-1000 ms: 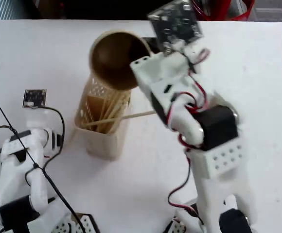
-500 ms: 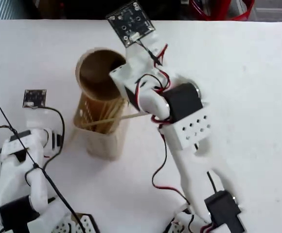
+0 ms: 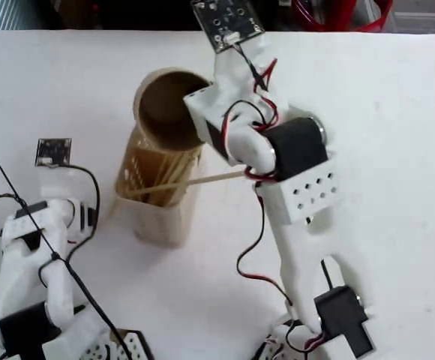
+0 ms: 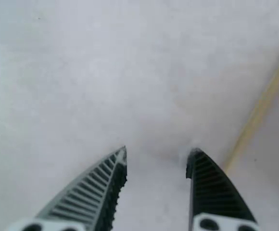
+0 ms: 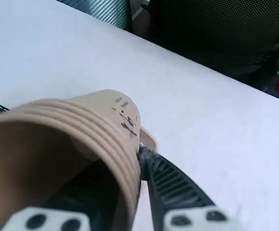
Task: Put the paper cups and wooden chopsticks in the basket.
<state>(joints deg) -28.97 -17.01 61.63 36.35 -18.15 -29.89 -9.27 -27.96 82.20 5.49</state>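
Right pincer point(image 5: 135, 158) clamped on paper cups point(image 3: 165, 105) rim, over basket point(image 3: 157, 206), upper centre. One chopstick point(image 3: 202, 180) juts from basket toward that arm. Left pincer point(image 4: 156, 160) apart above worktop point(image 3: 397, 112).

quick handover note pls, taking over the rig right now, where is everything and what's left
Right gripper: shut on the rim of the stacked paper cups, holding them tilted at the mouth of the basket. Cannot tell whether they sit inside yet.
Left gripper: open, nothing in it, low over the table.
Wooden chopsticks: in the basket, with one stray chopstick poking out sideways toward the right arm.
Done: chopsticks are in.
Left: lower the cups in, open the right gripper, back away. Probably tuck the stray chopstick in too.
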